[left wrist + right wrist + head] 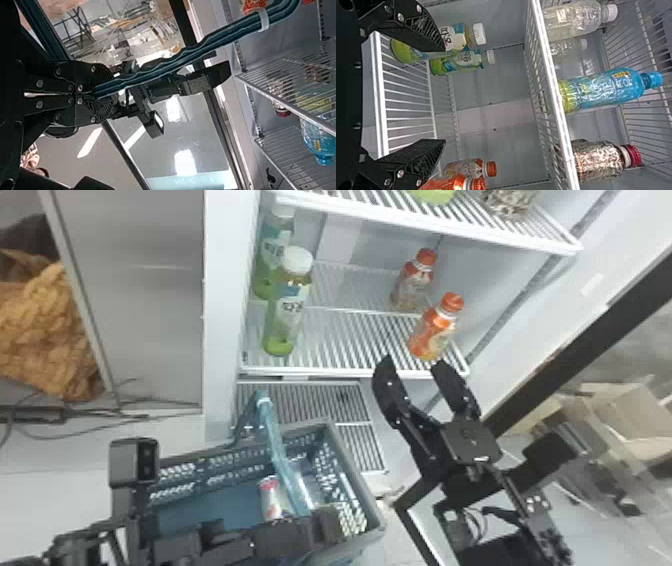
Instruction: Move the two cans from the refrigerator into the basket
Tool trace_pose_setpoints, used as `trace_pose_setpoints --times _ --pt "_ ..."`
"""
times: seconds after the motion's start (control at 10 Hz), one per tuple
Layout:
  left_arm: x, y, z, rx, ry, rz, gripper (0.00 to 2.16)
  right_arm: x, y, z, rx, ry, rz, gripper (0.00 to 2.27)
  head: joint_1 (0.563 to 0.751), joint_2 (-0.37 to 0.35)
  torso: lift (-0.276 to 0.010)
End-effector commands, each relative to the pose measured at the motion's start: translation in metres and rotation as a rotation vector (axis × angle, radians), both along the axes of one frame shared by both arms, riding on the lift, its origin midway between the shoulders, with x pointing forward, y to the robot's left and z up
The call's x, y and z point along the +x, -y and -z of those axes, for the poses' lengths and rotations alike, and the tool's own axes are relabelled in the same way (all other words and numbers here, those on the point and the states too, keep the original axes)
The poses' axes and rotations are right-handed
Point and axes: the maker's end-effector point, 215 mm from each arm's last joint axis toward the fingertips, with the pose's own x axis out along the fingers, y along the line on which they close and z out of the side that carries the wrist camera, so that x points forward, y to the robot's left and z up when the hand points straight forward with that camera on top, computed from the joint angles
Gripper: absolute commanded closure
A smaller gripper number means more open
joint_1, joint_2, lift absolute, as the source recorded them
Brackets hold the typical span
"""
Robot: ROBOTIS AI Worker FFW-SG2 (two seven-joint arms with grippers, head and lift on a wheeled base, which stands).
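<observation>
My left gripper (320,517) is at the right part of the basket (357,485) in the head view. In the left wrist view, the left gripper (97,93) is shut on the blue basket handle (178,61). A red-and-white can (270,499) lies inside the basket, beside the handle and partly hidden by the left arm. My right gripper (413,365) stands open at the front edge of the middle shelf, just below the orange bottle. In the right wrist view, the right gripper (443,95) has nothing between its spread fingers.
On the middle shelf (345,371), two green bottles (286,315) stand at left and two orange-capped bottles (434,330) at right. Above hangs another wire shelf (552,95) with a blue bottle (609,89). The refrigerator's dark door frame (580,350) slants along the right.
</observation>
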Motion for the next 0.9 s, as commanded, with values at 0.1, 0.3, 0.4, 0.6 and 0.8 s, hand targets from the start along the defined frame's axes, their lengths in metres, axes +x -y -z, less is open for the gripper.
trace_pose_setpoints --times 0.1,0.3,0.4,0.6,0.8 --pt "-0.0009 0.0001 0.0007 0.002 -0.001 0.002 1.16 0.0000 -0.0003 -0.0014 0.001 0.003 -0.001 0.21 0.695 -0.350 -0.276" --pt "-0.0009 0.0000 0.0002 0.000 -0.002 0.002 1.16 0.0000 -0.0004 -0.0006 -0.003 0.000 -0.001 0.21 0.695 -0.350 -0.276" --pt "-0.0016 0.0006 0.0002 -0.001 -0.002 0.004 1.16 0.0000 0.0000 0.0000 -0.003 0.000 0.000 0.21 0.695 -0.350 -0.276" --pt "-0.0009 0.0006 0.0001 0.001 0.001 0.004 1.16 0.0000 0.0008 0.0014 -0.002 -0.002 0.003 0.21 0.695 -0.350 -0.276" --pt "-0.0024 0.0003 0.0013 0.003 -0.005 0.008 1.16 -0.0005 0.0027 0.0021 -0.004 -0.004 0.007 0.21 0.695 -0.350 -0.276"
